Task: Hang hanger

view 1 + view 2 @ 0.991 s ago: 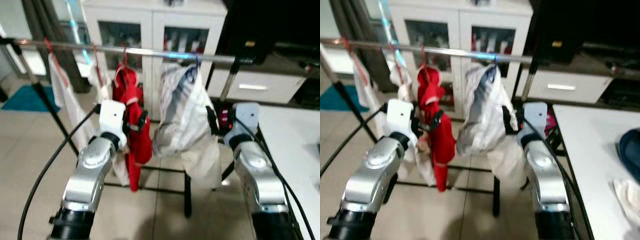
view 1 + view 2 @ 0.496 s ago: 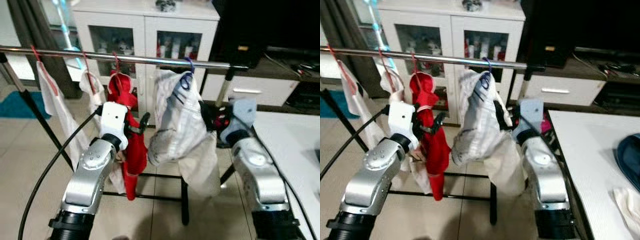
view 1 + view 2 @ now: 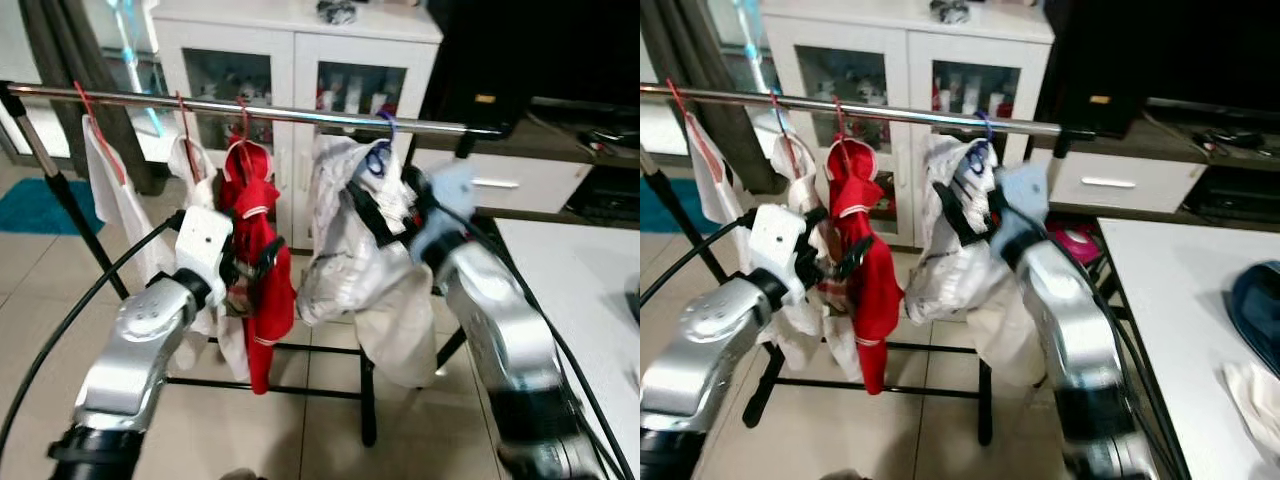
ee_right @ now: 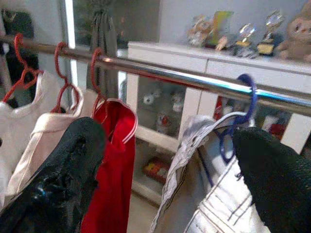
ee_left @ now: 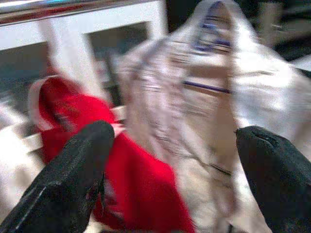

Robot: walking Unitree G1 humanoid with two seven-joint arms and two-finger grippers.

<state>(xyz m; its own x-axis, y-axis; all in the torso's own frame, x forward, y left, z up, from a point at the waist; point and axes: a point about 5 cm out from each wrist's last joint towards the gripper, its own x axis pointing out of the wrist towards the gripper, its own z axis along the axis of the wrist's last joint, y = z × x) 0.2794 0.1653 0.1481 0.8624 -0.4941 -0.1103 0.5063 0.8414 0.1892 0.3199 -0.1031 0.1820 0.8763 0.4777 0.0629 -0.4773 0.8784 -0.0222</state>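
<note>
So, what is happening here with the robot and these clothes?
The robot stands at a clothes rail where several garments hang. A blue hanger carrying a white garment is already hooked over the rail. The right hand is open close below that hook, and the left hand is open beside a red garment.

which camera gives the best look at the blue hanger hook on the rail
The right wrist view: the blue hanger hook sits sharp and close over the rail. Both eye views show it small, above the white garment. The left wrist view is too blurred to tell.
</note>
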